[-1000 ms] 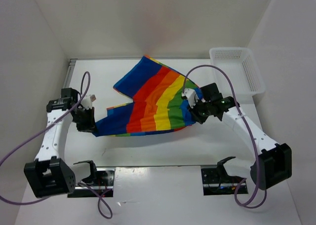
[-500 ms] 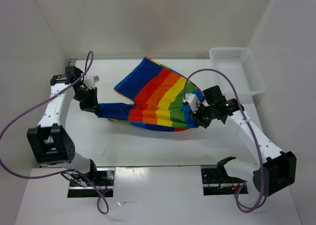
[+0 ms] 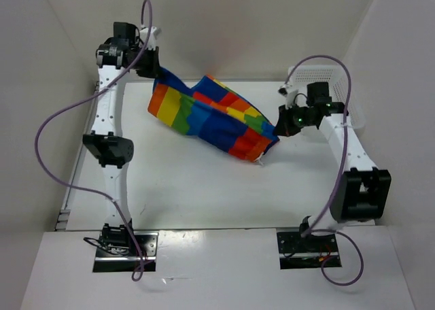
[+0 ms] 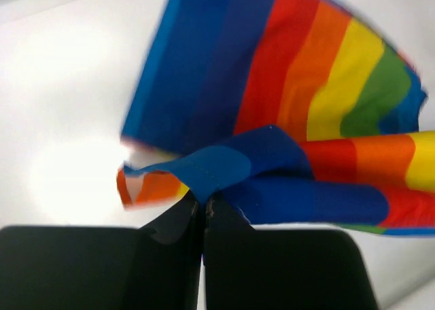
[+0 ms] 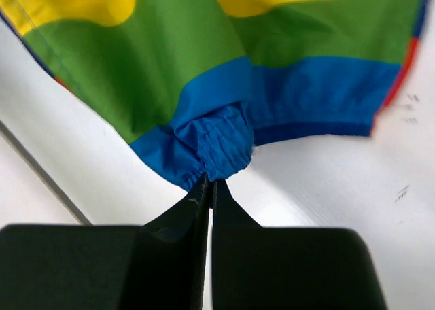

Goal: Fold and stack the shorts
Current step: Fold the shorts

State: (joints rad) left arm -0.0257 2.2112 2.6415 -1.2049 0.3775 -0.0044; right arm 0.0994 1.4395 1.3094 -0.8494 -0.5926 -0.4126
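Shorts (image 3: 211,116): rainbow-striped cloth stretched in a band between the two grippers above the table (image 3: 204,187); whether the lowest fold touches the surface cannot be told
Left gripper (image 3: 151,69): raised at the far left, jaws pinched together on a blue hem corner, seen close in the left wrist view (image 4: 202,201)
Right gripper (image 3: 280,125): lower, near the white mesh basket (image 3: 355,109), jaws clamped on the gathered blue waistband (image 5: 209,182)
Long axis: slants from the far-left grip down to the right grip, so the cloth runs off to the right of the left jaws and lies ahead of the right jaws
Step, as judged: mid-fold, with the garment carried taut
Next move, as judged: depends on both ends coming down level so the stripes lie flat
Risk: the thin pinch on the hem may slip
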